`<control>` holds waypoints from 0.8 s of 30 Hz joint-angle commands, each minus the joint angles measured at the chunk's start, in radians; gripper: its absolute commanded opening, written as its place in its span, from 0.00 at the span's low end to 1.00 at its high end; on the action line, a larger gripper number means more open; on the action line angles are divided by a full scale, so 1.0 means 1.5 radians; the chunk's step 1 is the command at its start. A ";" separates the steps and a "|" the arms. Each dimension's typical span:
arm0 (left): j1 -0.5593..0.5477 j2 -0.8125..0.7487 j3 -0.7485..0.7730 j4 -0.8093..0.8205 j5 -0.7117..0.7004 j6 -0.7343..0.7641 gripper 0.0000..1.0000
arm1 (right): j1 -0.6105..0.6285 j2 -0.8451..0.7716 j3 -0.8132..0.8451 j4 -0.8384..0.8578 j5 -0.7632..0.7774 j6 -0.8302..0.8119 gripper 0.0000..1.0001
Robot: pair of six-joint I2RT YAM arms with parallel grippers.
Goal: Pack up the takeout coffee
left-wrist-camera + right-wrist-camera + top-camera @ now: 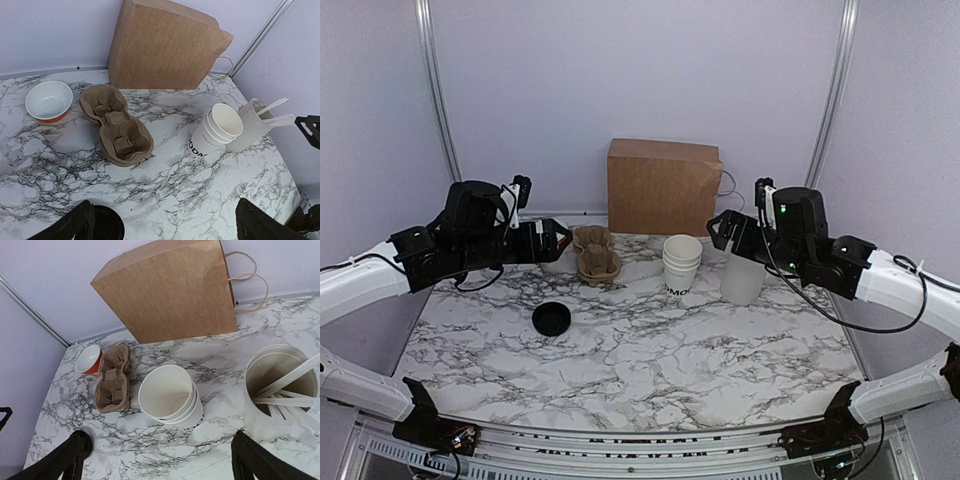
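No cup with a black lid on it shows in any view. A round black lid [551, 319] lies alone on the marble table, also at the bottom of the left wrist view [107, 225]. A stack of lidless white cups [681, 262] with black lettering stands mid-table [216, 131] [170, 396]. A brown cardboard cup carrier [596, 254] lies to its left [116, 127]. A brown paper bag [662, 186] stands at the back. My left gripper [555, 240] [167, 227] is open and empty, raised at the left. My right gripper [720, 230] [160, 465] is open and empty, raised at the right.
A frosted white tumbler [742, 278] with sticks [280, 390] stands right of the cup stack. A small red bowl with a white inside [49, 101] sits left of the carrier. The purple walls and metal posts close in the back and sides.
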 commanded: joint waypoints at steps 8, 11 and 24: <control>0.015 -0.037 -0.018 0.075 -0.049 -0.024 0.99 | -0.005 0.053 0.072 -0.029 0.007 -0.101 1.00; 0.018 -0.038 -0.019 0.074 -0.051 -0.025 0.99 | -0.005 0.059 0.076 -0.016 0.000 -0.122 1.00; 0.035 -0.043 -0.018 0.021 -0.044 -0.041 0.99 | 0.008 0.211 0.215 -0.106 -0.079 -0.193 0.88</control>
